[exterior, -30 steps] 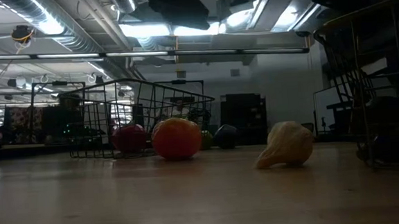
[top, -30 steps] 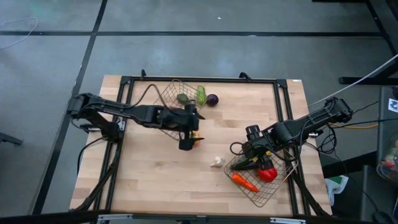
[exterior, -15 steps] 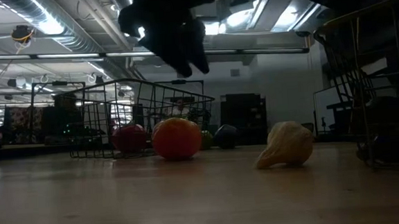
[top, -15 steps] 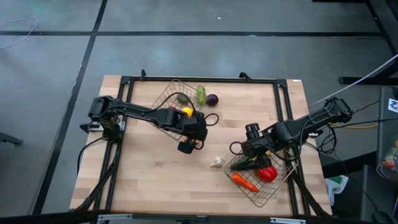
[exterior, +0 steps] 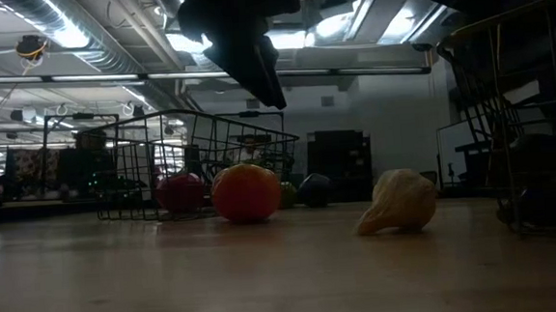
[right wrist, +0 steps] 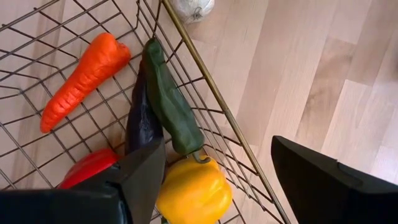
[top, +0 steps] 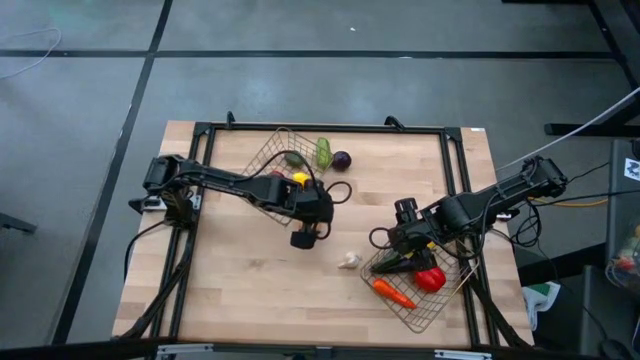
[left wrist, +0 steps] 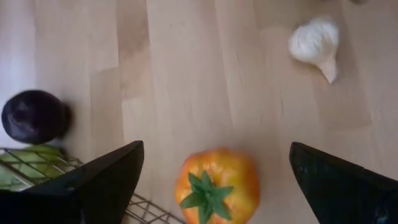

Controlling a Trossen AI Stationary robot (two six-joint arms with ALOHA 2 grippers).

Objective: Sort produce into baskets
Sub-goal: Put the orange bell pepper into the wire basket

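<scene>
L gripper [top: 304, 239]: hangs above the table near its middle, just off the open corner of the far basket; fingers [left wrist: 102, 177] spread wide, nothing between them.
Tomato [left wrist: 216, 185]: orange-red w/ green stem, on the table right under the L gripper, between its two fingers in the L wrist view; not touched. In the low view it sits in front of the far basket.
Garlic [top: 349, 260]: white bulb on bare table, between the L gripper and the near basket, apart from both.
Purple onion [top: 342, 159]: on the table just outside the far basket, beside the cucumber.
Far basket [top: 268, 152]: wire mesh, toward the table's far-left part; holds an avocado [top: 293, 158], a lemon [top: 300, 179], sth red seen in the low view. L arm lies across it.
Cucumber [top: 323, 153]: light green, at the far basket's edge; in or out – can't tell.
R gripper [top: 404, 232]: over the near basket's rim, on the garlic side; fingers [right wrist: 143, 171] parted partway, holding nothing.
Near basket [top: 437, 310]: wire mesh, table's near-right part.
Contents, near basket: carrot [right wrist: 85, 71], aubergine [right wrist: 140, 118] and a dark green pepper [right wrist: 169, 102] lying side by side, yellow pepper [right wrist: 194, 190], red pepper [top: 431, 279].
Table [top: 250, 290]: light wood planks, black frame round it.
</scene>
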